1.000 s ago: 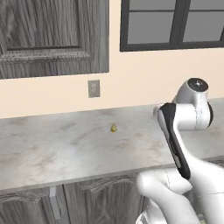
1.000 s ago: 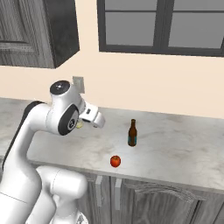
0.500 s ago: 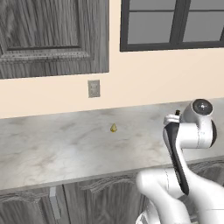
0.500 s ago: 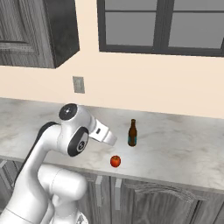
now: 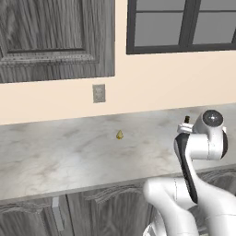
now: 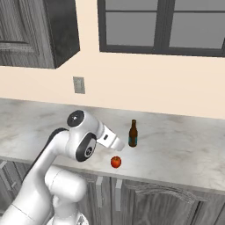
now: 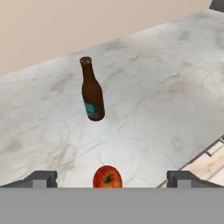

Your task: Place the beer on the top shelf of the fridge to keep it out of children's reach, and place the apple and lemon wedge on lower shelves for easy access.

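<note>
The beer, a brown bottle with a teal label, stands upright on the marble counter. The red apple lies in front of it, near the counter's front edge. My gripper hangs just left of the bottle and above the apple. In the hand view the gripper is open and holds nothing; the apple sits low between the fingertips, with the beer farther ahead. The lemon wedge rests alone, farther left on the counter. The fridge and its shelves are out of view.
A wall outlet sits above the counter, with a dark upper cabinet to the left and a window behind. Cabinet doors run below the counter's front edge.
My arm has swung down and to the right, carrying the hand from near the wall outlet to beside the beer and over the apple. The objects have not moved.
</note>
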Controlling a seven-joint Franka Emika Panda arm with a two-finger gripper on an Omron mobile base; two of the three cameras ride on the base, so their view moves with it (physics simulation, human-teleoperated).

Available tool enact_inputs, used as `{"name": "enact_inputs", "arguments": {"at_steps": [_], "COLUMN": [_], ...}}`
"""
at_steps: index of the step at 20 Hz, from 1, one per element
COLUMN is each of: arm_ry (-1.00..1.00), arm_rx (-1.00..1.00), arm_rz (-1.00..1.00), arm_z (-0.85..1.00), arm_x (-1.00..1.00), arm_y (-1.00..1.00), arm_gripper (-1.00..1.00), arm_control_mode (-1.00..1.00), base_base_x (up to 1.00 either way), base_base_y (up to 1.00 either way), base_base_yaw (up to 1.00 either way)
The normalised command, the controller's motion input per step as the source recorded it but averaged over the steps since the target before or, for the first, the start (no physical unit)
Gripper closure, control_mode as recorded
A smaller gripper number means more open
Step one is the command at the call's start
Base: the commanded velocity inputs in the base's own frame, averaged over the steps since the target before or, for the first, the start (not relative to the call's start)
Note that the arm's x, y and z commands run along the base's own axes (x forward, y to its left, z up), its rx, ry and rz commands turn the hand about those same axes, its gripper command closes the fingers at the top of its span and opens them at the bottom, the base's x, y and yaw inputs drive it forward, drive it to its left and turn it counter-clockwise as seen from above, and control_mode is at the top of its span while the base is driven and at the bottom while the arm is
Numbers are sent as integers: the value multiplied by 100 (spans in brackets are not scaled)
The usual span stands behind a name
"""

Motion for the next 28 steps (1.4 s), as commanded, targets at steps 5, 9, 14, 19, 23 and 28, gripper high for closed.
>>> {"name": "enact_inputs", "arguments": {"at_steps": [5, 9, 14, 19, 23, 28], "arm_ry": [9, 8, 8, 4, 0, 0], "arm_rx": [0, 0, 0, 0, 0, 0], "arm_rz": [0, 0, 0, 0, 0, 0], "arm_z": [0, 0, 0, 0, -5, -13], "arm_x": [23, 29, 31, 35, 32, 25], "arm_y": [-13, -10, -3, -7, -14, -18], "arm_gripper": [-100, -100, -100, -100, -100, -100], "arm_control_mode": [-100, -100, -100, -100, -100, -100], "base_base_x": [0, 0, 0, 0, 0, 0], "base_base_y": [0, 0, 0, 0, 0, 0], "base_base_yaw": [0, 0, 0, 0, 0, 0]}}
